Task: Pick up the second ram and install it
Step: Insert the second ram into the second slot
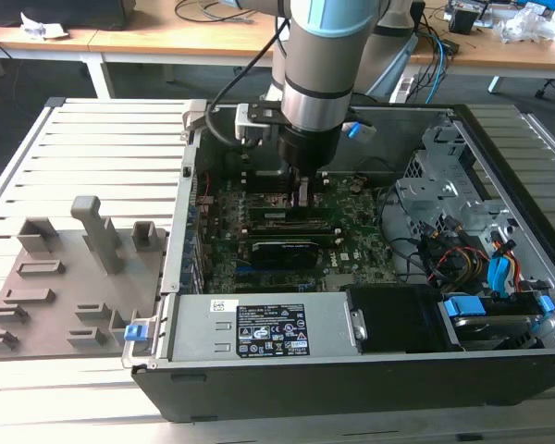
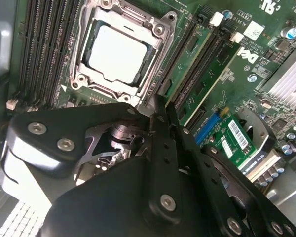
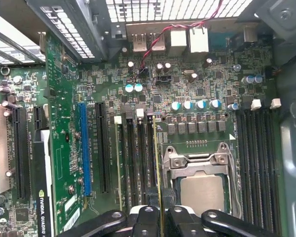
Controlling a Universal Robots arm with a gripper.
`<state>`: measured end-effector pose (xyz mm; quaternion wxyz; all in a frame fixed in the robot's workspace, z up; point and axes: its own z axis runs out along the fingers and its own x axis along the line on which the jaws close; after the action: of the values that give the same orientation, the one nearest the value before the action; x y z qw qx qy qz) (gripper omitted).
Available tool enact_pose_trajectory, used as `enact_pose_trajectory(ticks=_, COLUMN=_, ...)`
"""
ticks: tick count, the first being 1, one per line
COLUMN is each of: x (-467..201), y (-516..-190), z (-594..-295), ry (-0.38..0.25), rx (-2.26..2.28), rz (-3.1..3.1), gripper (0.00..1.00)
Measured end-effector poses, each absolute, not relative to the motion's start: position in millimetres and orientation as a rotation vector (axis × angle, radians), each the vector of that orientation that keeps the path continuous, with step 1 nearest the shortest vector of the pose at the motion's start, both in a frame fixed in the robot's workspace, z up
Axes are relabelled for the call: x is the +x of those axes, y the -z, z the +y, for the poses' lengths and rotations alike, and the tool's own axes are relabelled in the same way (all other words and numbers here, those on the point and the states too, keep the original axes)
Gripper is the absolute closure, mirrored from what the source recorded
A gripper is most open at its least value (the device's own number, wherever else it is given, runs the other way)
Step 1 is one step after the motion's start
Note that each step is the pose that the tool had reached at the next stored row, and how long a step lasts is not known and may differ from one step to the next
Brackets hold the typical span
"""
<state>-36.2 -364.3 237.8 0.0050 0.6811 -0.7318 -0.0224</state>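
Green, thin and flat, the second ram stick (image 3: 160, 168) shows edge-on in the first wrist view, clamped between the two black fingers (image 3: 157, 213) of the gripper. We see the fingers nearly closed, with only the board's thickness left between the pads. In the second wrist view the same dark fingers (image 2: 160, 128) come together on the stick's edge (image 2: 164, 91), which runs away from the fingertips alongside the slot bank.

The stick stands upright over the row of long black memory slots (image 3: 138, 163) just beside the square metal CPU socket (image 3: 200, 182). We cannot tell whether its lower edge is already seated in a slot or just above it. On the far side of the socket from the fingers' grip line lies another bank of black memory slots (image 3: 259, 163), apparently unfilled.

In the exterior view the grey and silver robot arm (image 1: 319, 65) reaches straight down into the open black computer case (image 1: 499, 148), the gripper (image 1: 301, 190) low over the large green motherboard (image 1: 351, 217). A black graphics card (image 1: 282, 250) lies just forward of the fingers, towards the silver power-supply cover (image 1: 259, 328). Well apart from the fingers, on the exterior view's left, a grey parts holder (image 1: 65, 277) sits on the slatted metal bench (image 1: 102, 148).
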Motion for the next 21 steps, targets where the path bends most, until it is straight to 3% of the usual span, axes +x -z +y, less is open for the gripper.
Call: enact_pose_trajectory(ticks=21, x=-34, y=-225, z=-376, ry=0.07, rx=2.133, rz=-2.292, gripper=0.86)
